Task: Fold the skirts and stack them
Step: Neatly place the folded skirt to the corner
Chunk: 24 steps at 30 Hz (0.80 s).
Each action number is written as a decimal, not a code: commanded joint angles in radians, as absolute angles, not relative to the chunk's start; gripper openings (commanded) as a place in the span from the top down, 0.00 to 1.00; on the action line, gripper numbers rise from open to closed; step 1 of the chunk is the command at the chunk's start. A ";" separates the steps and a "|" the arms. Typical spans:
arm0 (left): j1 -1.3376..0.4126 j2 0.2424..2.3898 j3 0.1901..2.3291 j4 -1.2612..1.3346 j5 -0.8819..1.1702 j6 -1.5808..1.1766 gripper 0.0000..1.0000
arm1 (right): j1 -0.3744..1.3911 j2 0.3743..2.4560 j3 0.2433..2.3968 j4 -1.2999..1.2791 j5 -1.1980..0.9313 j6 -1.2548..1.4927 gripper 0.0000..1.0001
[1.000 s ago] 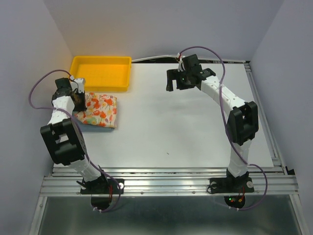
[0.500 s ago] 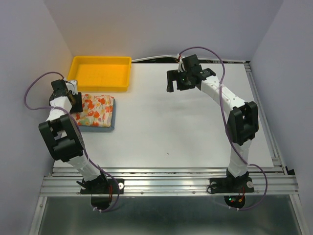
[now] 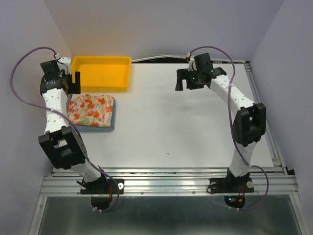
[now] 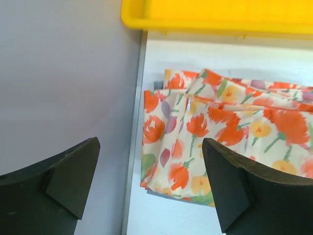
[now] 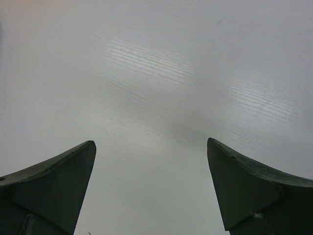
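Observation:
The floral skirt [image 3: 91,108] lies folded on top of the folded blue-grey skirt [image 3: 99,128], at the table's left side. Only a thin blue-grey rim shows along the near and right edges. My left gripper [image 3: 71,84] hangs open above the stack's far-left corner, touching nothing. In the left wrist view the floral skirt [image 4: 220,127] lies below and between the spread fingers of the left gripper [image 4: 151,188], with a sliver of blue-grey skirt [image 4: 166,195] under its edge. My right gripper [image 3: 182,83] is open over the bare far table; the right wrist view shows the right gripper [image 5: 151,191] holding nothing.
A yellow tray [image 3: 78,66] stands at the far left, just behind the stack, and shows as the yellow tray [image 4: 132,14] in the left wrist view. The left wall [image 4: 58,83] runs close beside the stack. The white table [image 3: 186,127] stretches to the right.
My left gripper opened, let go of the floral skirt's left edge and rose back toward the far-left corner. The right gripper shifted slightly right, still open.

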<state>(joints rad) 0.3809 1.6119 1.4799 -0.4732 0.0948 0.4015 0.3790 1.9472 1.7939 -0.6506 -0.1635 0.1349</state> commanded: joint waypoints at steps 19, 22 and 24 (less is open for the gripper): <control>-0.293 1.563 1.342 -0.204 0.173 0.173 0.01 | 0.072 1.358 0.961 -0.399 -0.334 0.075 0.00; -0.324 1.557 1.272 -0.161 0.179 0.155 0.01 | 0.072 1.293 0.893 -0.350 -0.324 0.057 0.00; -0.333 1.540 1.230 -0.137 0.201 0.135 0.01 | 0.072 1.287 0.877 -0.365 -0.327 0.055 0.00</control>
<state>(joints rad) -0.3153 1.5757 1.2716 -0.2451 0.1619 0.1886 0.0731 1.3376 0.9024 -0.4675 -0.3050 0.0830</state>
